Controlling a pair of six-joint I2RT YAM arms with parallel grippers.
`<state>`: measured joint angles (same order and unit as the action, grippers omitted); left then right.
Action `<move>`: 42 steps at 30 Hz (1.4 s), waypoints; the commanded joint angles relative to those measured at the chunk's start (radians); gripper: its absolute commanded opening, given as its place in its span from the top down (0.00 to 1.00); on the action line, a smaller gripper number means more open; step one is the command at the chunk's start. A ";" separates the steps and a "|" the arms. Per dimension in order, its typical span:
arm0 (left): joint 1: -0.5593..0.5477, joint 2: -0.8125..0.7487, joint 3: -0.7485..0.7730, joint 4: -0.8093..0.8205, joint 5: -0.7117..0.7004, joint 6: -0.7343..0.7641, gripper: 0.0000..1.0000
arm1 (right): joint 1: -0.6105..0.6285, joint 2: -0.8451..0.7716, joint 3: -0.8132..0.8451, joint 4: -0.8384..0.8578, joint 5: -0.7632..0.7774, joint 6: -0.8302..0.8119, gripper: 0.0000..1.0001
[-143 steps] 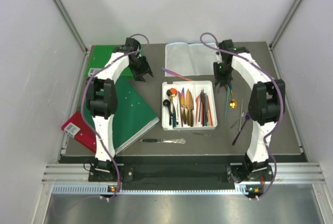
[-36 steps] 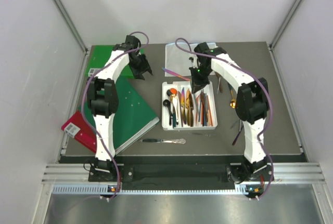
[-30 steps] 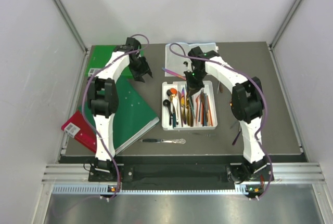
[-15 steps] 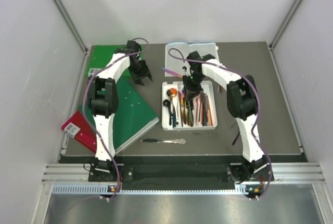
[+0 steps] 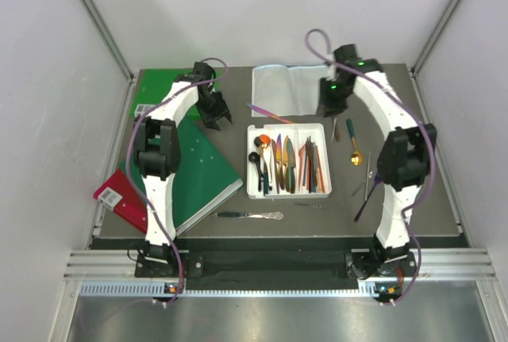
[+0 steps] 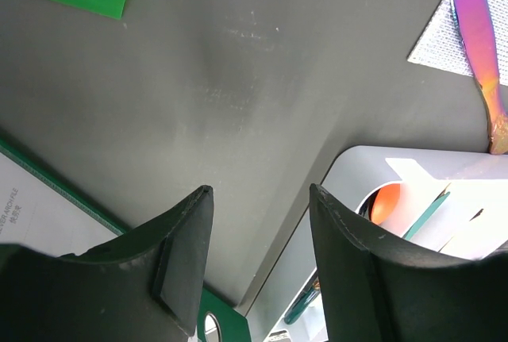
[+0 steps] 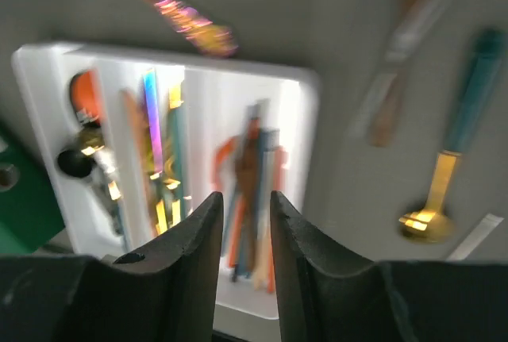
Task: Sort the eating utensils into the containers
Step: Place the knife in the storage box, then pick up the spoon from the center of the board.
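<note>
A dark grey table (image 5: 413,199) carries a large green book (image 5: 202,169) on its left side, lying askew over a red book (image 5: 113,195) that shows at its near corner. A second green book (image 5: 157,86) lies flat at the far left corner. At the far middle lies what looks like a clear plastic pouch (image 5: 287,88), glaring white.

The top camera is looking steeply down from above and behind the arms, covering the whole dark grey table (image 5: 421,199). Both wrist cameras are facing downward, the left one closer; all three are sharing the white compartmented plastic tray (image 5: 287,194).
</note>
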<state>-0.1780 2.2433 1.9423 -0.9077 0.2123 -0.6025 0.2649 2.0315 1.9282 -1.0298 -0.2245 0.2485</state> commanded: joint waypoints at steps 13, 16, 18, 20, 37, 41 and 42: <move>-0.005 -0.022 0.079 -0.002 -0.005 0.001 0.43 | -0.177 0.022 -0.192 0.022 0.264 -0.104 0.69; -0.005 -0.021 0.081 -0.003 -0.002 0.001 0.43 | -0.177 0.032 -0.225 0.025 0.295 -0.104 0.69; -0.005 -0.017 0.086 -0.003 0.002 0.000 0.43 | -0.177 0.033 -0.253 0.031 0.306 -0.104 0.70; -0.005 -0.011 0.087 -0.005 0.004 0.000 0.43 | -0.179 0.023 -0.276 0.043 0.323 -0.100 0.70; -0.008 0.006 0.110 -0.011 0.010 0.000 0.43 | -0.184 0.085 -0.298 0.048 0.343 -0.106 0.68; -0.008 0.004 0.116 -0.016 0.007 0.001 0.43 | -0.187 0.116 -0.272 0.051 0.343 -0.106 0.68; -0.008 0.004 0.116 -0.016 0.006 0.001 0.43 | -0.188 0.124 -0.256 0.050 0.343 -0.106 0.69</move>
<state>-0.1825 2.2436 2.0148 -0.9134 0.2192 -0.6033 0.0822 2.1262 1.6272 -0.9947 0.1051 0.1555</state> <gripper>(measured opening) 0.567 0.319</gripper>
